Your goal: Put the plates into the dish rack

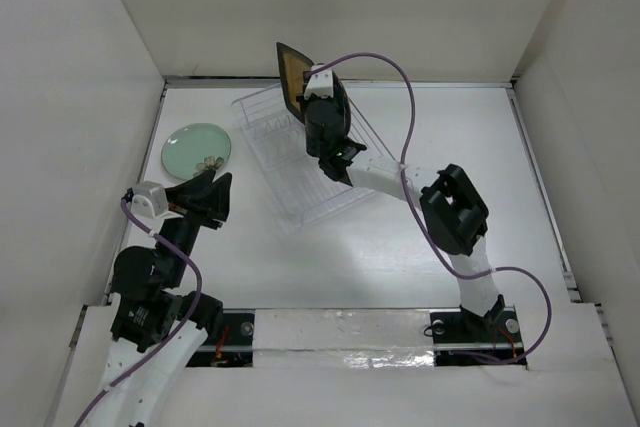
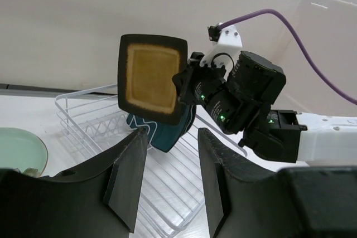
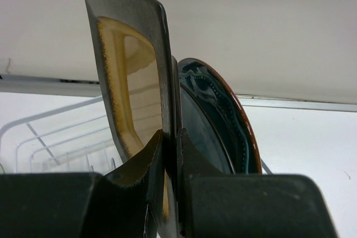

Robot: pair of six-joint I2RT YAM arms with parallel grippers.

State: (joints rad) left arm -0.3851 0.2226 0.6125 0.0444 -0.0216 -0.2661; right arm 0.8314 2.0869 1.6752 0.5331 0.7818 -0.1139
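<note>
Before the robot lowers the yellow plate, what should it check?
1. Grip: ok. The right fingers are shut on the yellow plate, pinching its side edge.
2. Plate upright: ok. It stands on edge.
3. Over the dish rack: ok. It hangs above the far end.
4. Lined up with a free slot: cannot tell. The tines below it are hidden.
5. Space from the teal plate standing in the rack: cannot tell. They look very close in the right wrist view.
6. Left fingers out of the way: ok. They are open, beside the mint plate, apart from the rack.
</note>
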